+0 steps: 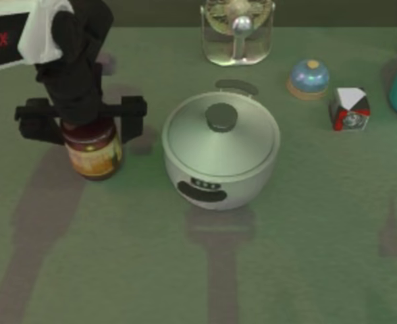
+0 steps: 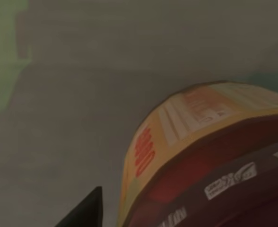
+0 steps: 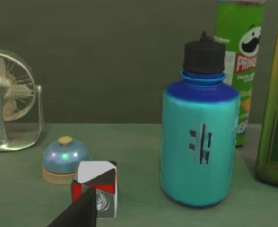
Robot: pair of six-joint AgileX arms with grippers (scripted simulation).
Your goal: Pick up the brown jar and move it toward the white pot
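The brown jar (image 1: pixel 92 150), with dark red contents and a yellow-orange label, stands on the table's left part, a short way left of the white pot (image 1: pixel 220 150). My left gripper (image 1: pixel 82 121) hangs right over the jar's lid and hides it from above. It is open, its jaws standing on either side of the jar. In the left wrist view the jar (image 2: pixel 210 156) fills the lower right of the frame, and a gap shows between it and one dark fingertip (image 2: pixel 84 213). My right arm is outside the top view; its wrist view shows one dark fingertip (image 3: pixel 84 210) with nothing held.
Behind the pot stands a clear-based fan (image 1: pixel 237 34). To the right are a blue bell (image 1: pixel 308 77), a red, white and grey cube (image 1: pixel 350 108) and a teal bottle (image 3: pixel 199 142). A green Pringles can (image 3: pixel 240 56) and an olive bottle (image 3: pixel 276 118) stand beyond it.
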